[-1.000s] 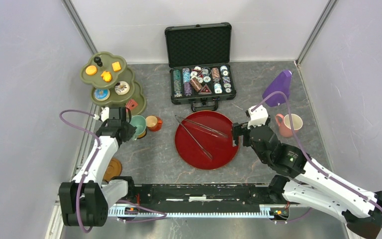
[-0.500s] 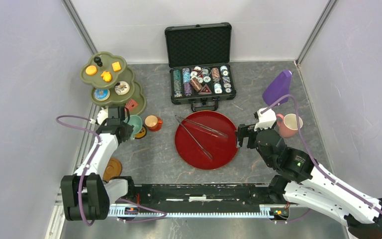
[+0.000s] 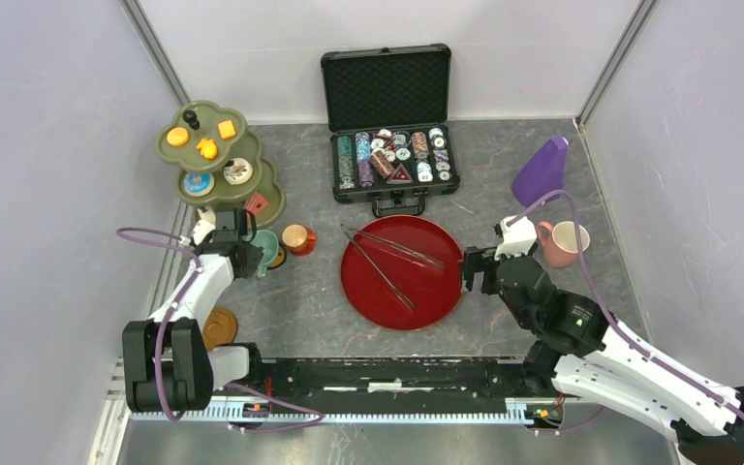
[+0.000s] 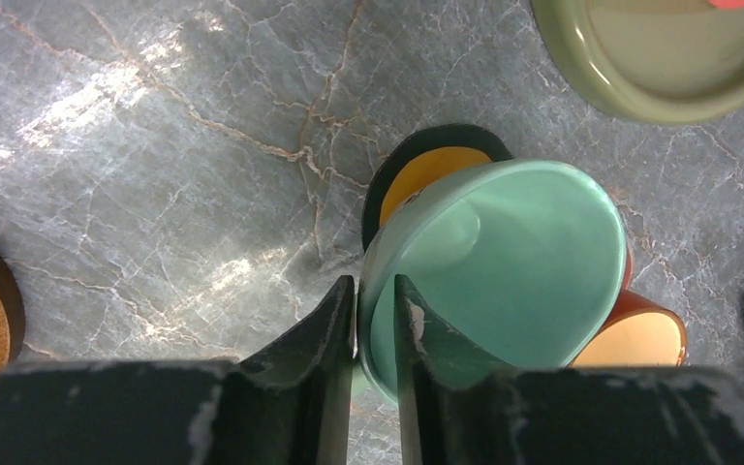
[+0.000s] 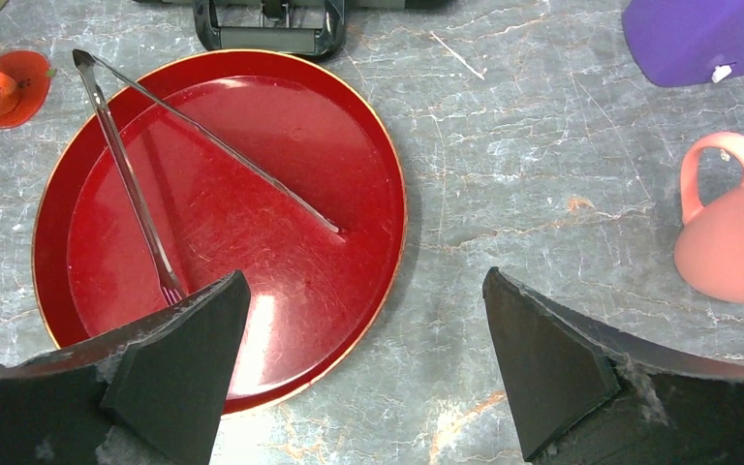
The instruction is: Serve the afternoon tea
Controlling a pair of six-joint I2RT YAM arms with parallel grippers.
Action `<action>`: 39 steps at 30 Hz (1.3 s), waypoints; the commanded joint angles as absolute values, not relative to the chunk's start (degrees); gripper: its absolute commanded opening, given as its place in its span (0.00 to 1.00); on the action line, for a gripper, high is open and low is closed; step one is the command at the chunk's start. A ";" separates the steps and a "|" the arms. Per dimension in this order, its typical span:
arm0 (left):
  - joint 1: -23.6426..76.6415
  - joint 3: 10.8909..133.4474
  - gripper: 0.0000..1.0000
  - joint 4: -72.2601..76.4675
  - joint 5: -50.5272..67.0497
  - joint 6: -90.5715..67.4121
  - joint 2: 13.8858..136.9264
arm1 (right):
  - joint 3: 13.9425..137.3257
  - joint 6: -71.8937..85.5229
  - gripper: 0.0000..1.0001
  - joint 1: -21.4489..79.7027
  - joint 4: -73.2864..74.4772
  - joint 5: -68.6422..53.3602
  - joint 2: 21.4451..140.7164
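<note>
The left arm reaches up from its base at about 7 o'clock toward 9 o'clock, its wrist tipped downward, and the left gripper (image 4: 375,320) has its two dark fingers (image 4: 322,334) set close together with only a narrow gap between them. The right arm stretches from its base at 5 o'clock toward 3 o'clock of centre. The right gripper (image 5: 363,358) has its fingers spread wide apart, holding nothing.

Robot lab test cell: grey partition walls (image 3: 48,145), marble-patterned tabletop (image 3: 300,300), bolted arm rail (image 3: 387,373).
</note>
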State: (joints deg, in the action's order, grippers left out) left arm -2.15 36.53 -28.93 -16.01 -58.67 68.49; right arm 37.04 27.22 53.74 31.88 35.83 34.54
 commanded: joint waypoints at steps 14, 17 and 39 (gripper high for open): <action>-2.34 41.62 0.68 -35.18 -15.56 -54.94 59.73 | 35.30 27.47 0.98 53.70 29.55 34.92 35.26; -2.39 42.37 0.89 -42.89 -19.27 -53.12 54.19 | 34.64 26.86 0.98 53.71 28.64 35.00 35.27; -25.61 37.26 1.00 -55.25 -25.17 -65.85 57.44 | 38.03 22.20 0.98 53.73 27.21 33.24 38.83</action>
